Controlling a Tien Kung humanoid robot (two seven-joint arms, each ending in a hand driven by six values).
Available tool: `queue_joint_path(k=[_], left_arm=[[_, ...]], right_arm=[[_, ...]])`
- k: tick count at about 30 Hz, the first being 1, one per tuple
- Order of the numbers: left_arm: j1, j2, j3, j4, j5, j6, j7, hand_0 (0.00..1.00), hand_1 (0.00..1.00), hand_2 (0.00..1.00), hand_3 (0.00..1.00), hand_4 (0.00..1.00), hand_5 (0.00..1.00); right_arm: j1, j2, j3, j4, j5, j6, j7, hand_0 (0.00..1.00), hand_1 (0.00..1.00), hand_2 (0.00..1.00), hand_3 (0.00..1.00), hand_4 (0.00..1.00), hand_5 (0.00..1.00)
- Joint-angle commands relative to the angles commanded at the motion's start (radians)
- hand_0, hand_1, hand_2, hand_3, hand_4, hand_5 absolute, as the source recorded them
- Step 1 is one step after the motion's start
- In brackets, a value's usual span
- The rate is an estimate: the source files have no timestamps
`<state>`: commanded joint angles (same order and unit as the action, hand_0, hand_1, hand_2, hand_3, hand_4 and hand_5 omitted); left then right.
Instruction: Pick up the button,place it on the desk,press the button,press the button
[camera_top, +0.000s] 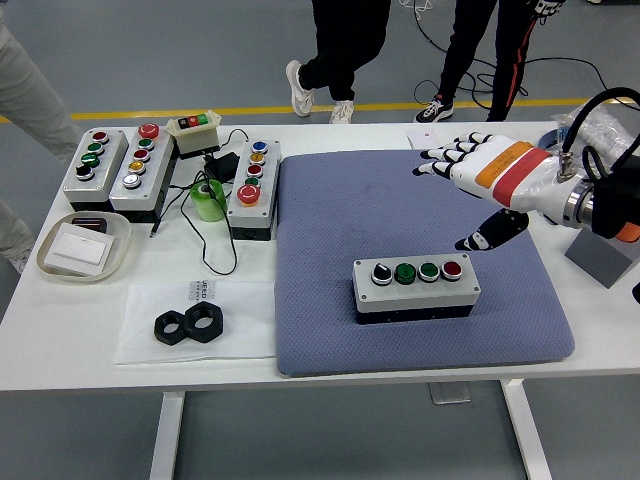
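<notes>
Grey and four-buttoned, the button box (416, 288) sits flat on the blue mat (330, 220) on the counter (90, 335). The right hand (478, 175) hovers just beyond it, fingers spread, holding nothing — a slanted press could miss its button or shove the unanchored box along the mat.

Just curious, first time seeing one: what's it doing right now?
Right robot hand open, raised above the mat. Button box flat on mat, untouched. Nothing in the way.

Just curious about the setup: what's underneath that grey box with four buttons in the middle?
The button box sits flat on a blue-grey mat, which lies on the white table. The mat beneath the box is covered, so nothing more shows.
</notes>
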<state>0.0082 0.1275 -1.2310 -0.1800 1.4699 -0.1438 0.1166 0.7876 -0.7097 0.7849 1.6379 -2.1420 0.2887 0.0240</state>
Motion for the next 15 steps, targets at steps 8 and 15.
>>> queue_joint_path(k=[8,15], left_arm=[[0.007,0.001,0.008,0.000,-0.021,0.005,-0.001,0.744,0.912,0.983,0.942,0.615,0.998],[0.010,0.002,0.012,0.000,-0.034,0.009,-0.003,0.744,0.913,0.983,0.942,0.612,0.998]], right_arm=[[0.046,-0.131,0.011,0.039,0.022,-0.062,-0.047,0.419,0.357,0.454,0.848,0.601,0.002],[0.110,-0.235,0.011,0.070,0.014,-0.089,-0.057,0.281,0.259,0.335,0.785,0.462,0.002]])
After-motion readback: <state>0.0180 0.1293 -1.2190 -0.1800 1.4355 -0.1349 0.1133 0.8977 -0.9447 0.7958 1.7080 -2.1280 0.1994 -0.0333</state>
